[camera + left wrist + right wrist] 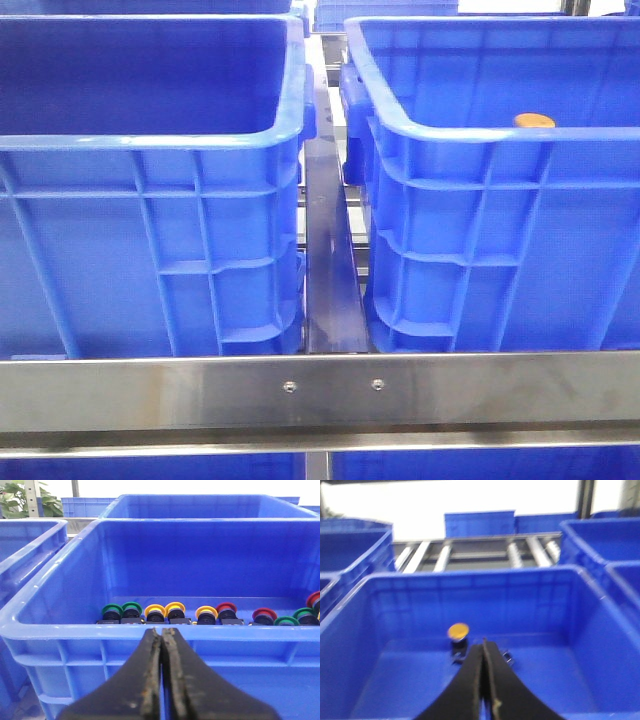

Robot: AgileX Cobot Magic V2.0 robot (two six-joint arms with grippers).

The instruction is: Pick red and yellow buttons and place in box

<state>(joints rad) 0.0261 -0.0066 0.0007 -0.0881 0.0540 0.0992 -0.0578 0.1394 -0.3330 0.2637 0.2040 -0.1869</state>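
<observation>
I find no brand, label or readable writing on any crate or part. From the front I see two big blue crates side by side behind a steel rail (pixel 320 395), and neither of my pincers appears there. In the right crate (pixel 500 240), an orange-yellow button (pixel 534 121) peeks just over the near rim, toward two o'clock of that picture.

My left pincer (pixel 161 632) has its fingers pressed together, holding nothing, just outside the near wall of a crate (pixel 50 595). Only this view shows the row of buttons on its floor: green (pixel 112 612), yellow (pixel 155 613) and red (pixel 226 611) caps lined along the near wall.

My right pincer (pixel 483 645) is likewise closed and empty, outside the box (pixel 470 585). The yellow-topped button (pixel 458 630) stands on the box's floor at eleven o'clock from my tips, well apart. Conveyor rollers (pixel 515 555) show beyond
</observation>
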